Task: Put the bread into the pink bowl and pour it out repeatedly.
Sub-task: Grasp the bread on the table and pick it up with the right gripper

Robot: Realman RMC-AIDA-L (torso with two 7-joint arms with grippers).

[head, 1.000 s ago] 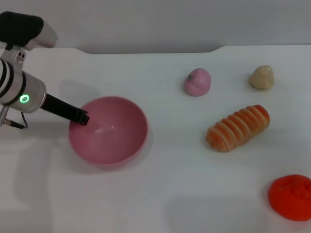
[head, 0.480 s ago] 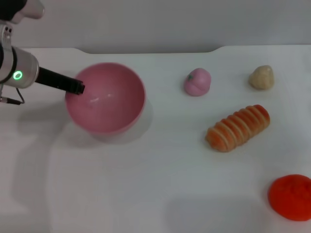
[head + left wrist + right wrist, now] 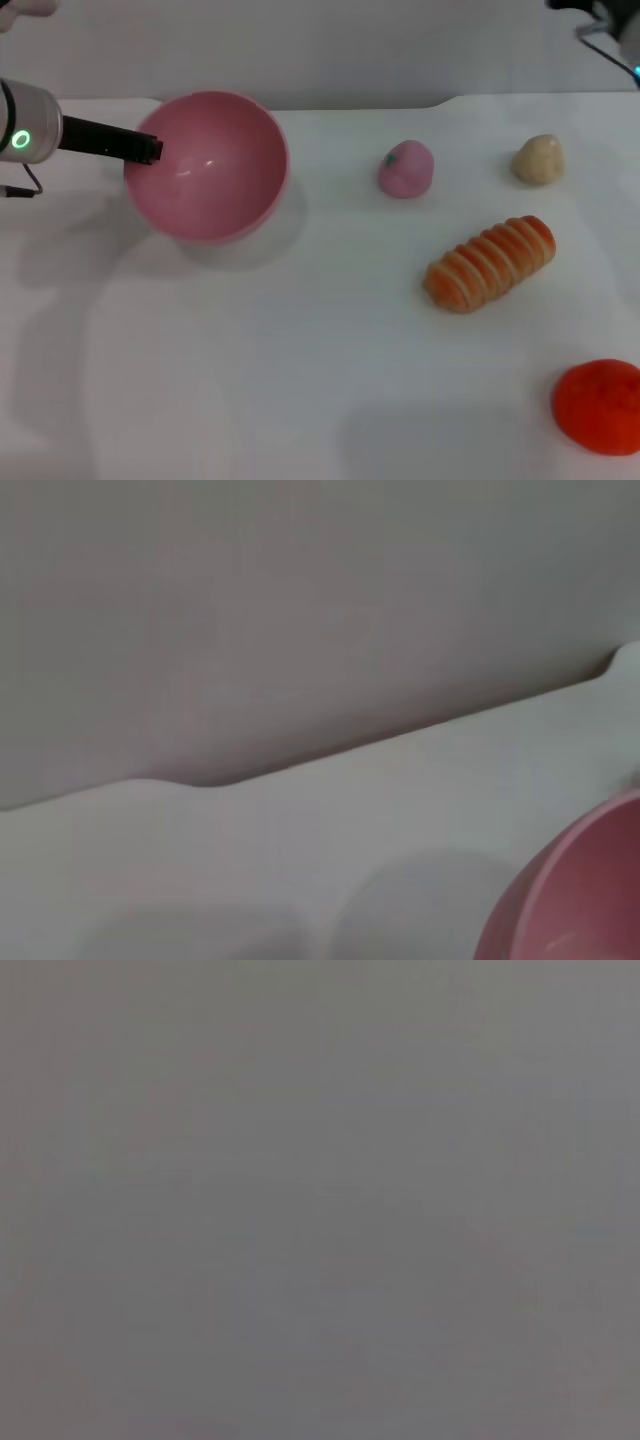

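There is one pink bowl point(image 3: 207, 167) and one bread point(image 3: 490, 264). There is also one small pink peach toy point(image 3: 406, 168), one beige lump point(image 3: 539, 159) and one flat orange-red round thing point(image 3: 599, 405). In total, five things.

My view: lab-type test setup w/ plain white bench point(image 3: 300, 380), bare grey wall point(image 3: 300, 40), toy food props.

Head camera looks down; both it and left wrist catch the pink bowl point(image 3: 207, 167).
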